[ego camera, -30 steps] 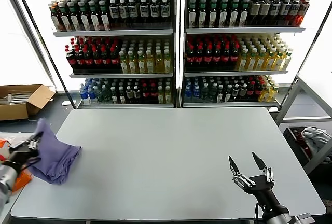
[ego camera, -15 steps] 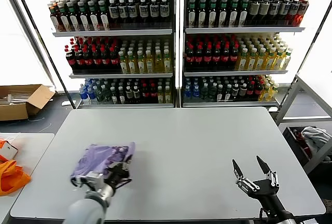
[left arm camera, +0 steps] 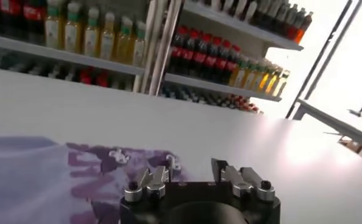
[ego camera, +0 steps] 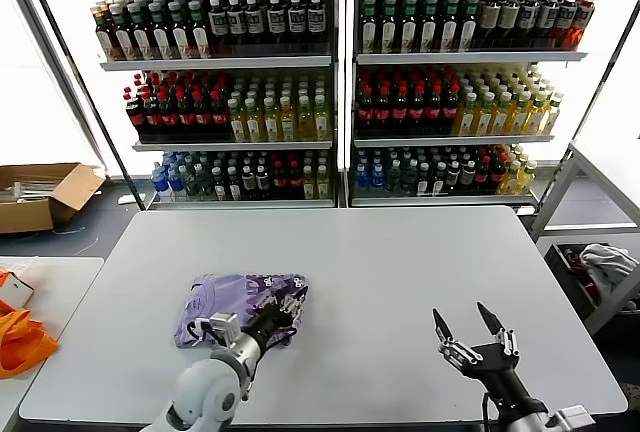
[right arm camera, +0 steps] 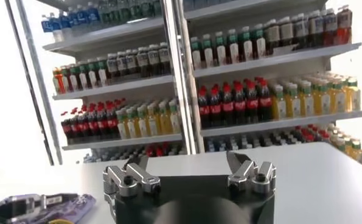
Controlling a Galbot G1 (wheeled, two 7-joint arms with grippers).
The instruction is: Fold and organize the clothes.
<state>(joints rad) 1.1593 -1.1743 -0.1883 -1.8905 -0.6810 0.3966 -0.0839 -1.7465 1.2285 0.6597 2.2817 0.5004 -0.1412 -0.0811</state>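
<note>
The clothes, a lavender T-shirt (ego camera: pixel 232 295) with small dark-and-white printed figures, lie folded flat on the grey table (ego camera: pixel 400 252), left of its middle. My left gripper (ego camera: pixel 281 311) hovers low at the shirt's right edge. In the left wrist view the left gripper (left arm camera: pixel 194 165) stands open with nothing between its fingers, and the shirt (left arm camera: pixel 59 173) spreads just beside one fingertip. My right gripper (ego camera: pixel 462 318) waits open near the table's front right, well clear of the shirt. Seen from the right wrist, the right gripper (right arm camera: pixel 185 159) is wide and empty, with the shirt (right arm camera: pixel 77 199) far off.
An orange cloth (ego camera: pixel 20 340) lies on a side table at the far left. A cardboard box (ego camera: pixel 40 192) sits on the floor behind it. Shelves of bottles (ego camera: pixel 340 82) stand behind the table. A grey-white bundle (ego camera: pixel 605 264) rests in a crate at the right.
The left gripper carried the shirt from the table's left edge toward the middle, then opened and let it drop onto the table. The right gripper barely shifted.
</note>
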